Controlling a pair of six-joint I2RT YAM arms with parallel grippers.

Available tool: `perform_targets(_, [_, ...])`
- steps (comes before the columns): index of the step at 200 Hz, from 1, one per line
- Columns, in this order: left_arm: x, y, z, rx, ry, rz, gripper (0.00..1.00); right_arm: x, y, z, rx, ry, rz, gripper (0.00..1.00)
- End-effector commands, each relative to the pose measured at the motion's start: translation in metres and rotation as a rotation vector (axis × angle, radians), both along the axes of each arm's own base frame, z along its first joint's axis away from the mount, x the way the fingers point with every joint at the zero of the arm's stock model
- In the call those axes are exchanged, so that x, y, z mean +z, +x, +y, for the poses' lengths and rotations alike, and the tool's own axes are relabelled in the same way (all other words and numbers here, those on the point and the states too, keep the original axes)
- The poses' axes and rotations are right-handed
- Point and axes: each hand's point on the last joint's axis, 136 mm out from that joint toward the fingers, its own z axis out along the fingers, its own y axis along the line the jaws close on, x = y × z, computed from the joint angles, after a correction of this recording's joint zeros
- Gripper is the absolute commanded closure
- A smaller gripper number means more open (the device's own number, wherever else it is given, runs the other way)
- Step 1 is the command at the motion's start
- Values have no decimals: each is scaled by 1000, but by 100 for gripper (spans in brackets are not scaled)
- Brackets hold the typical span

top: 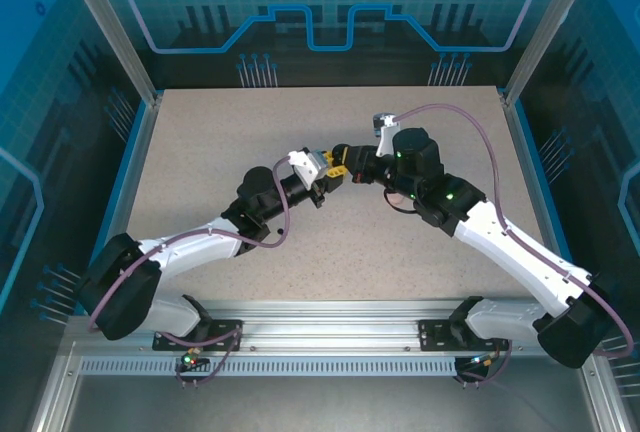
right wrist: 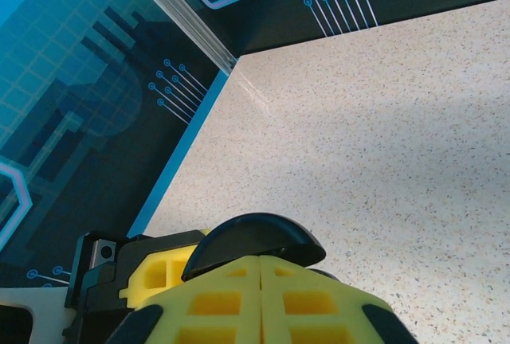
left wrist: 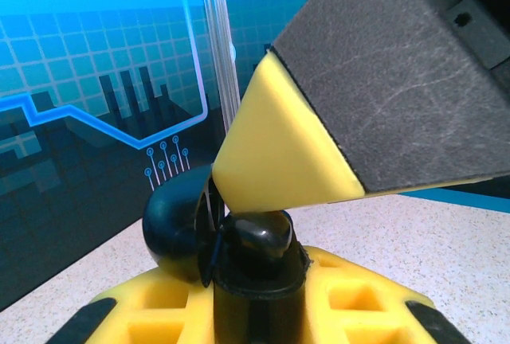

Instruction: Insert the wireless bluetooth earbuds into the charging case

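Clamping left gripper [left wrist: 256, 280] tight on glossy black charging case [left wrist: 255, 240]. Starting to open right gripper [right wrist: 261, 280] fingers, seam nearly closed, tip hovering just above the case, touching or nearly. Risking a dropped earbud beside the case if those tips part off-centre; risking, too, a push twisting the case in its clamp. Failing to make out any earbud, possibly hiding between right tips. Reading curved black piece [left wrist: 169, 228] just behind the case as its lid, unsure.

White-and-black arms [top: 190, 247], purple cables [top: 470, 117] (looped loosely), yellow lattice jaws, small green lights [top: 449, 192]
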Motion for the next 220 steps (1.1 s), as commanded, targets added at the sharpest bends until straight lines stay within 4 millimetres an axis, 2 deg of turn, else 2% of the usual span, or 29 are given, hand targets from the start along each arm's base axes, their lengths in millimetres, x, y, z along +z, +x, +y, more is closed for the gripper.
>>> perform_targets(1, [43,-7,0,-14,-93,-117,100,1,-3,-5,-9,-27,13,87])
perform_targets(44, [37,-6,1,-10,-103,-93,100,41,-6,-12,-13,-6,-87,79])
perform_targets(72, [34,-6,1,-9,-103,-83,100,52,-11,-19,-15,-15,-119,74])
perform_targets(80, [32,-6,2,-8,-101,-79,100,52,-11,-22,-22,-25,-119,74])
perform_targets(88, [30,-6,2,-7,-98,-75,100,51,-12,-24,-23,-36,-122,68])
perform_targets(105, [24,-5,2,-4,-88,-66,100,46,-15,-28,-22,-68,-120,62])
perform_targets(130, [15,-5,2,-1,-68,-46,100,33,-22,-25,46,-150,-107,49])
perform_targets(141, [11,-5,2,-2,-58,-34,100,27,-25,-23,84,-192,-103,46])
perform_targets(173, [-3,-8,2,-10,-33,4,100,10,-34,-20,194,-323,-138,45])
perform_targets(220, [-17,-17,1,-52,0,65,100,2,-42,-17,309,-427,-226,47])
